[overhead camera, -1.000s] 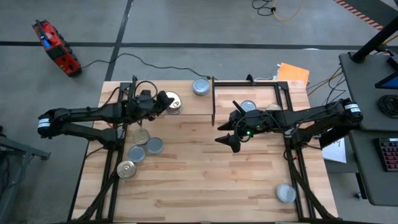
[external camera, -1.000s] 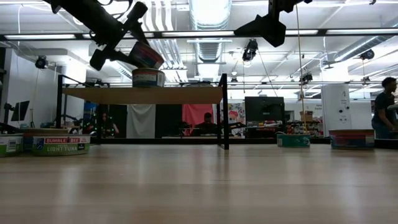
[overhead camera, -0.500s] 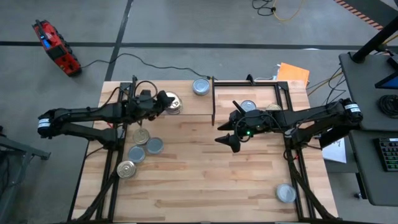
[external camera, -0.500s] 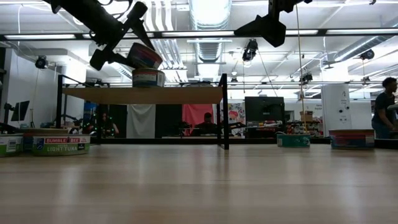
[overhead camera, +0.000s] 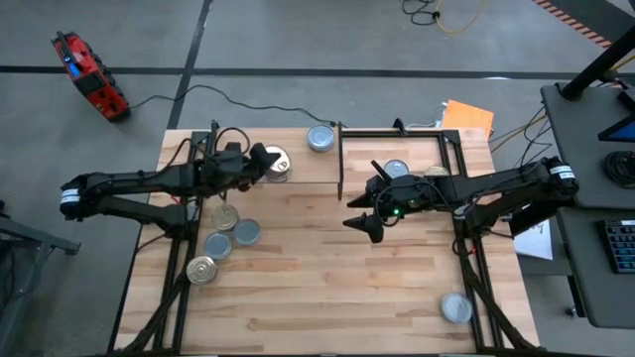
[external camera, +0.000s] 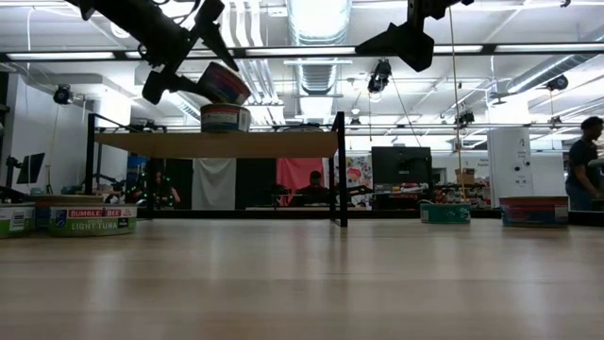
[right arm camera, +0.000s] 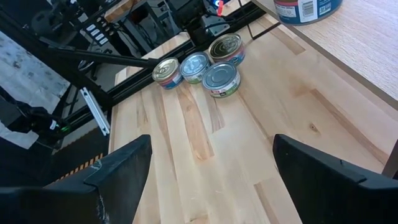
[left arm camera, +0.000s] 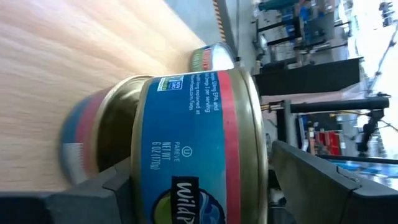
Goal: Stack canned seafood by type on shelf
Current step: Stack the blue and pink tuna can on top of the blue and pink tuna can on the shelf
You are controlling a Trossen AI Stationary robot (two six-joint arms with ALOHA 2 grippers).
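Note:
On the shelf a blue-labelled, golden-lidded tin lies tilted on top of another tin. My left gripper is open around the upper tin, one finger above its lid and one under its base. A silver-lidded tin stands at the shelf's far right end. Several more tins stand on the tabletop at the left. My right gripper hangs open above the table's middle, with nothing between its fingers. My left gripper comes nearly level from the table's left. Its lower finger lies under the upper tin's base, between the two tins. The upper finger stands a narrow gap off the lid. The tin leans tilted, its right base edge on the lower tin.
The shelf's dark upright end panel stands between the two arms. Two tins lie under the right arm and one sits at the near right corner. A person stands in the room beyond the table.
My left gripper has opened: its upper finger has drawn away from the tin's lid. The upper tin stays tilted on the lower tin. My right arm has kept still.

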